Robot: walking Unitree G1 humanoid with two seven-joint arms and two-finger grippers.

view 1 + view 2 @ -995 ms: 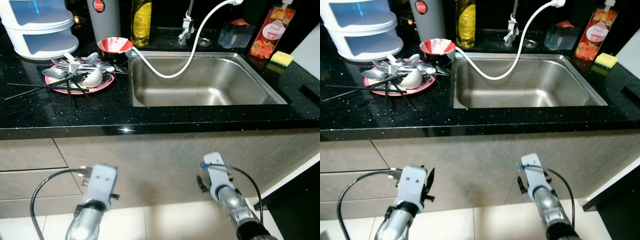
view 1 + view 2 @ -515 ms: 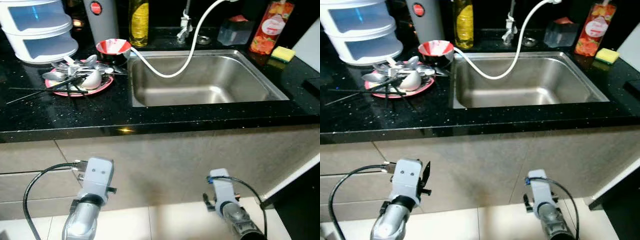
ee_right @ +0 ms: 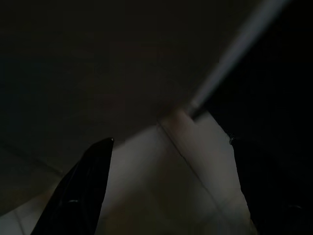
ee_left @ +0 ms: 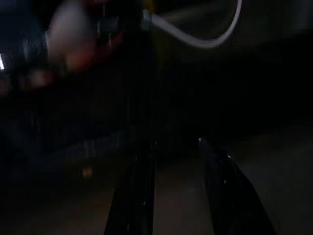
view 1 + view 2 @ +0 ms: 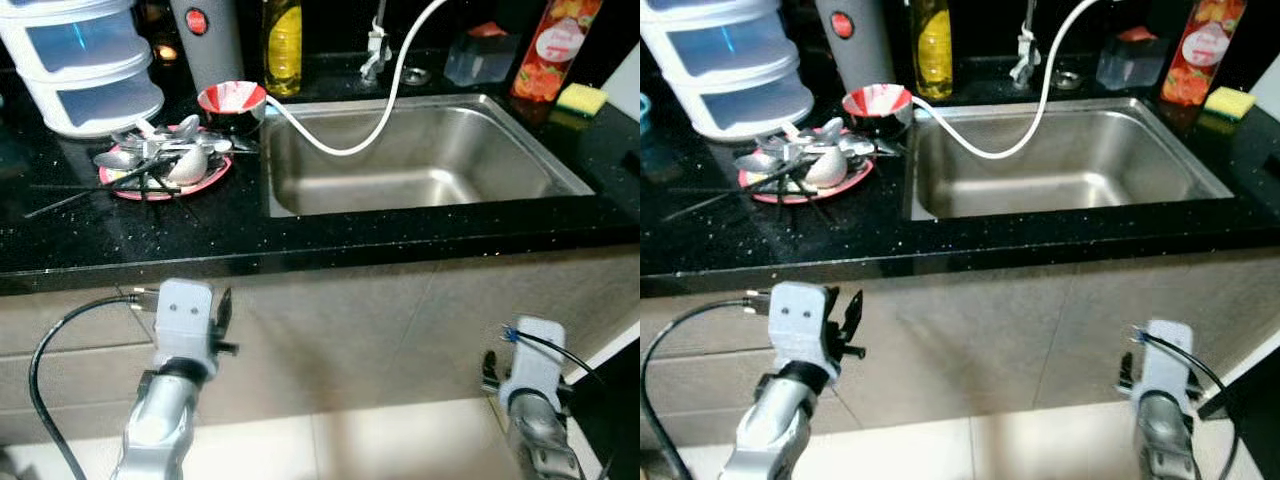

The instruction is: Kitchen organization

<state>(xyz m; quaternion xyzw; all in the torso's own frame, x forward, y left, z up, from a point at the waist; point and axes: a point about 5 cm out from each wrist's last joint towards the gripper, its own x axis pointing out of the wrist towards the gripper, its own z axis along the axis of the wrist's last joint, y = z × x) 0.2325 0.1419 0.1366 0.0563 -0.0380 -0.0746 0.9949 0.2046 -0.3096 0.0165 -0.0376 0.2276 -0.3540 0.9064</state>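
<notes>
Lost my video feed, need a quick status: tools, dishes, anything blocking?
Left tool and right tool open, empty, low before the cabinet. Dirty plate with spoons and bowl on the counter, left of sink. Hose drapes into sink.

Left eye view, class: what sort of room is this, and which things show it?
Most likely a home kitchen: a steel sink set in a black countertop, a pink plate piled with used spoons, and a yellow sponge.

**Kitchen bench, sink and dishes**

Black bench with steel sink; white hose draped into it. Red plate heaped with spoons and chopsticks, red bowl beside. Both arms low before the cabinets.
</notes>
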